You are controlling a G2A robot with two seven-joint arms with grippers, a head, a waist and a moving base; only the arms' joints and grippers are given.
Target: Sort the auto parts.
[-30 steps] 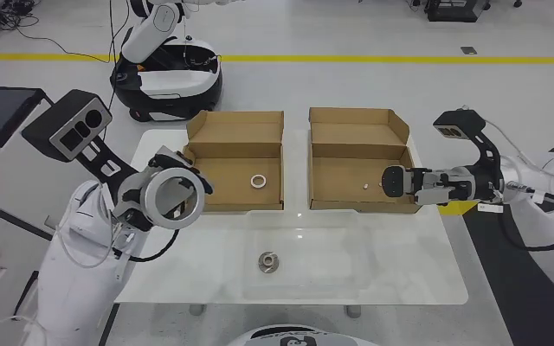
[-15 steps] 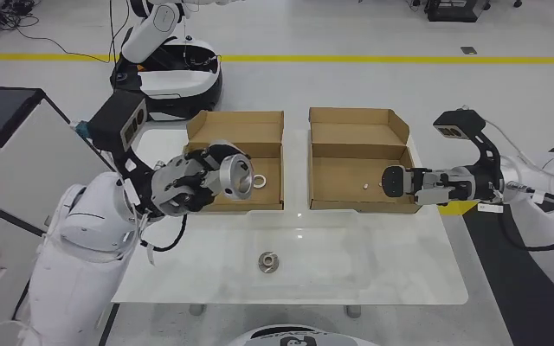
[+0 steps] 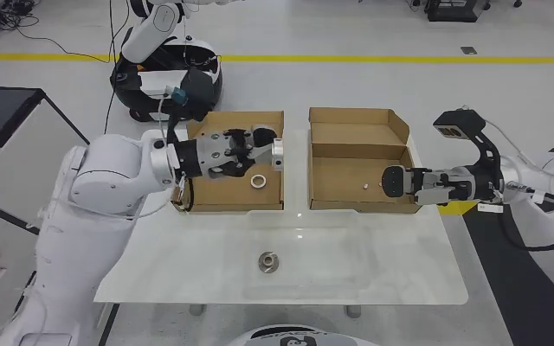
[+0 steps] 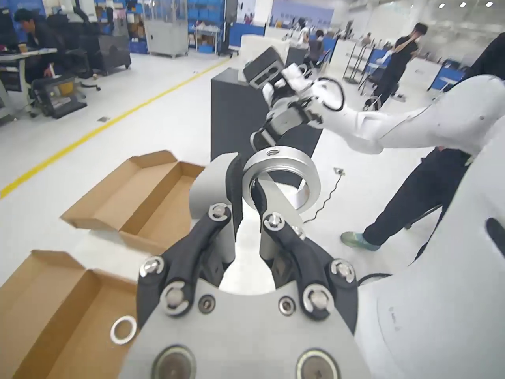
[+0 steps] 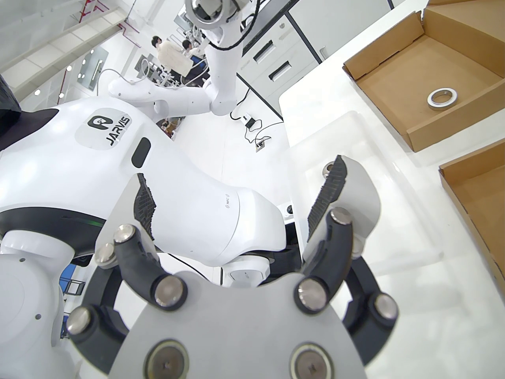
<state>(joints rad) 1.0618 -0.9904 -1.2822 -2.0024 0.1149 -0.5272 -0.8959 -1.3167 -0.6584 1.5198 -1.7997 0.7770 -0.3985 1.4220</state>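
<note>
left gripper: my left gripper is pinched narrow on the wall of a large silver ring, one finger inside the bore and one outside

large silver ring: held up in the air and tilted, with a small threaded hole showing in its rim; from the top view it hangs over the side of the left box that faces the other box

small ring: a small ring lies flat on the floor of the left box, apart from the walls and near the held ring in the top view

right gripper: my right gripper is spread wide with nothing between the ribbed pads; in the top view it sits at the outer side wall of the right box

right box: lid folded back, with two small pale parts on the floor, near my right gripper; i cannot tell what kind of parts they are

clear tray: a clear tray sits on the white table in front of both boxes, with one metal hub part lying in its left half

boxes: the two stand side by side, lids open away from me, with a narrow strip of table between them
</note>
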